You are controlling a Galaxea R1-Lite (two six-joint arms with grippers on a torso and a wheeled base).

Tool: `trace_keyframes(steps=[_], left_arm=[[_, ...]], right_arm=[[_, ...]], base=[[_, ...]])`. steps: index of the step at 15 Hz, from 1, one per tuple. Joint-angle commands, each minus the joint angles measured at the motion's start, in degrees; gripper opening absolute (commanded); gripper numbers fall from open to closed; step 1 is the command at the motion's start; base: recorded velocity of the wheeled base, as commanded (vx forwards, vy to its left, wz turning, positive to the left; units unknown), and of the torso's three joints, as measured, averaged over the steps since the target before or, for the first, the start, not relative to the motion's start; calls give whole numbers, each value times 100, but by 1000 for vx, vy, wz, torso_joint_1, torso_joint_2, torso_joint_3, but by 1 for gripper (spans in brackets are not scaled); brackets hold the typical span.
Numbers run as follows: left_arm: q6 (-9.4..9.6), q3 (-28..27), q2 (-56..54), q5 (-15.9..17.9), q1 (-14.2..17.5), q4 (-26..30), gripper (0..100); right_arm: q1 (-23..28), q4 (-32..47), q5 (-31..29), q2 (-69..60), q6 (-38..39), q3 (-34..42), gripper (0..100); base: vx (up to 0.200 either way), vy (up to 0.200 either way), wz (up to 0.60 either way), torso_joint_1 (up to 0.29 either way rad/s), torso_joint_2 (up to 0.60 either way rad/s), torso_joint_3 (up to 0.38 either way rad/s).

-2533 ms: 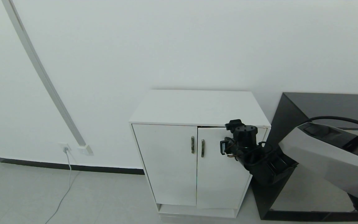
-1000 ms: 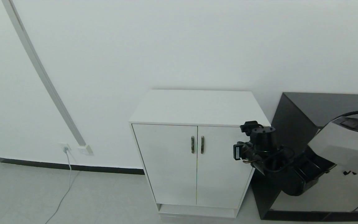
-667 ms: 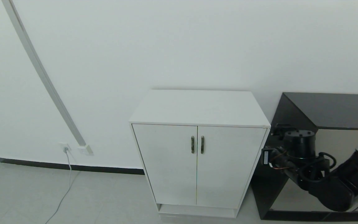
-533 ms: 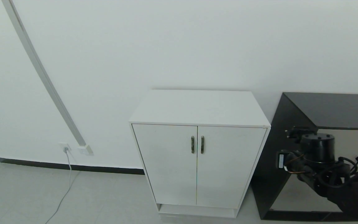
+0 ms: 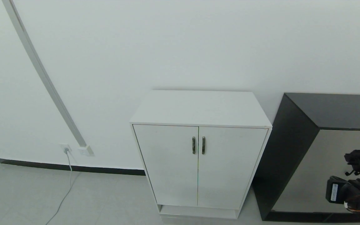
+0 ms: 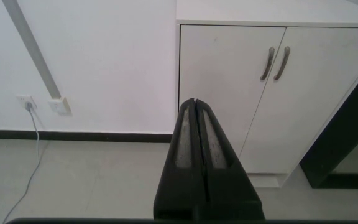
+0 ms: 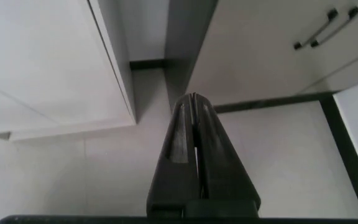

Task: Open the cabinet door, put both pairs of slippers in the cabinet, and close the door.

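Observation:
The white cabinet (image 5: 198,109) stands against the wall with both doors shut, their two dark handles (image 5: 198,145) side by side at the middle. My right arm's wrist (image 5: 355,187) hangs low at the far right, in front of the black unit and well clear of the doors. My right gripper (image 7: 193,99) is shut with nothing in it, and the cabinet handles (image 7: 325,28) lie off to one side of it. My left gripper (image 6: 194,102) is shut and empty, held back from the cabinet front (image 6: 229,81) and pointing at the left door.
A black unit with light grey doors (image 5: 292,140) stands a little apart from the cabinet's right side. A wall socket with a trailing cable (image 5: 65,148) and a slanted grey conduit (image 5: 42,75) are on the left. Grey floor (image 5: 89,200) lies open before the cabinet.
The right door, ajar at first with my right gripper at it, is now shut. My right arm has pulled away to the right and down to the picture's corner.

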State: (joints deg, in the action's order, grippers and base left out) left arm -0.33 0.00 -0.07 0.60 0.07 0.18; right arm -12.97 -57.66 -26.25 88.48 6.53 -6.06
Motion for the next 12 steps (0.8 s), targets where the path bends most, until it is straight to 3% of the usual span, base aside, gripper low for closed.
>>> trace_keyframes(steps=[1, 10, 12], left_arm=[[-2, 0, 7, 2, 1, -1, 0], [-2, 0, 7, 2, 1, -1, 0], [-2, 0, 7, 2, 1, -1, 0]], right_arm=[[-12, 80, -3, -876, 6, 606, 0], [5, 3411, 999, -4348, -258, 606, 0], [-4, 4167, 1535, -5051, -275, 606, 0]], base=[[0, 0, 0, 0, 0, 0], [0, 0, 0, 0, 0, 0], [0, 0, 0, 0, 0, 0]])
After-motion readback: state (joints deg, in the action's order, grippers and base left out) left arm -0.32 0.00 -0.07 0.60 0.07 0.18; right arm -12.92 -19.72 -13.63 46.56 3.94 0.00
